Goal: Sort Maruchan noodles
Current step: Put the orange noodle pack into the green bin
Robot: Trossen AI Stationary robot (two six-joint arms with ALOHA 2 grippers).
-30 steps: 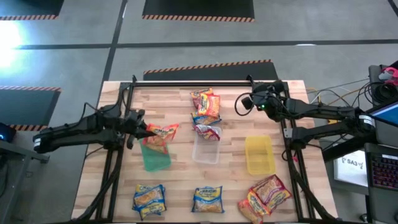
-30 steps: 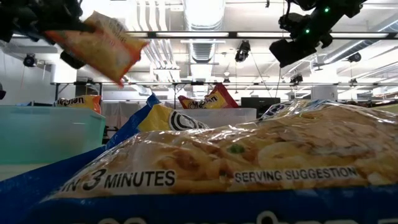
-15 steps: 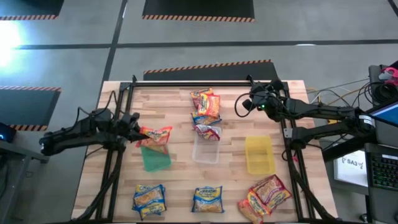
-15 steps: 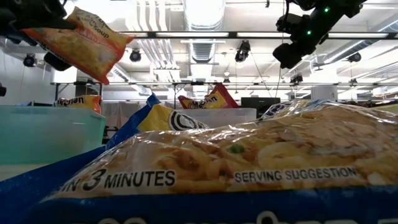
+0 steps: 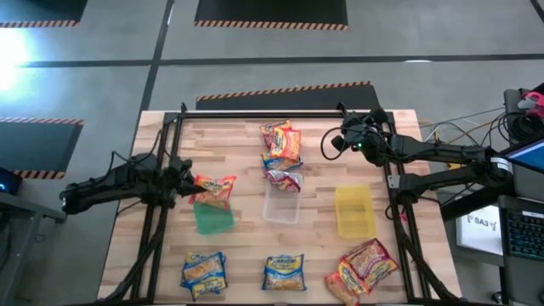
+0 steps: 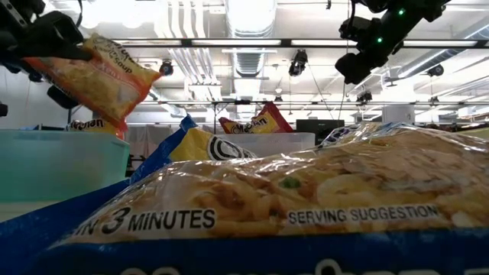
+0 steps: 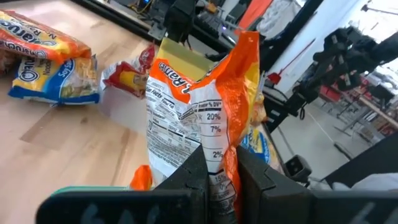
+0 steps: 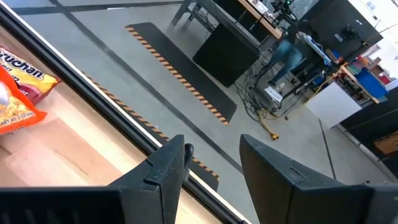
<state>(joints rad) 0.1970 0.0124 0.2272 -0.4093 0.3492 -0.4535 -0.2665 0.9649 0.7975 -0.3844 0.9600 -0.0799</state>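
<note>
The left gripper (image 5: 189, 182), fingers pinched on an orange noodle packet (image 5: 216, 188), holds it over the green bin (image 5: 212, 216), which sits toward 6 o'clock, while the right gripper (image 5: 337, 141) waits empty, fingers parted, at the tabletop's (image 5: 323, 183) far edge.

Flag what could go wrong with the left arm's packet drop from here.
1. The left gripper pinches only one edge of the orange packet, which hangs tilted above the green bin; released now, it might catch the rim and land on the table.
2. A packet already sits in that bin, so the new one may ride up on it.
3. The right gripper idles open at the table's far edge; no conflict likely.
</note>
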